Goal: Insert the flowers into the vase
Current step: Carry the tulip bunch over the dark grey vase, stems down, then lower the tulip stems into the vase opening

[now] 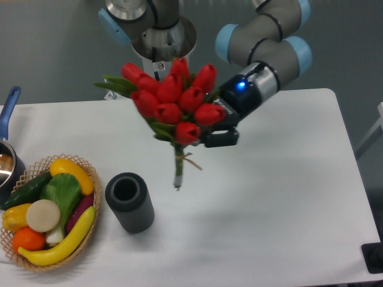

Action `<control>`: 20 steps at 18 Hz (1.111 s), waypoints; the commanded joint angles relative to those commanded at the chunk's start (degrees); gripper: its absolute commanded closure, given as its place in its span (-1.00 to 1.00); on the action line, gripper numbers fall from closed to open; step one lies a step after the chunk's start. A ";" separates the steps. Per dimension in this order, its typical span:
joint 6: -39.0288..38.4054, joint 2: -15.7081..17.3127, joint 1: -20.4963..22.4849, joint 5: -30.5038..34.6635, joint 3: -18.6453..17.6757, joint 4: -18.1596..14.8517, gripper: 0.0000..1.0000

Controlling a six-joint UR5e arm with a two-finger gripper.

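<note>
One wicker basket of toy vegetables far left of and below the pincer, ribbed dark vase upright on the white table below-left of it, red flowers held aloft, pincer clamped on them, no writing legible

- Table: white, matte top with rounded corners, filling most of the view; its far edge runs below the backdrop.
- Backdrop: plain grey-teal surface behind the table (whether wall or floor cannot be told).
- Light: even and soft, casting faint shadows on the tabletop.
- Right margin: a pale slanted bar beside the table edge.
- Lower right corner: a dark object, partly cut off.
</note>
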 joint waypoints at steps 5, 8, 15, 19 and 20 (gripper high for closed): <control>0.00 -0.09 -1.85 -0.62 -0.61 -0.18 0.79; 0.00 -0.26 -2.47 -0.62 -1.58 -0.26 0.79; -2.99 -0.53 -2.65 -0.09 -2.72 -0.35 0.76; -2.99 -1.32 -3.17 -0.17 -2.46 -0.26 0.76; -2.99 -1.93 -3.35 -0.09 -2.11 -0.26 0.76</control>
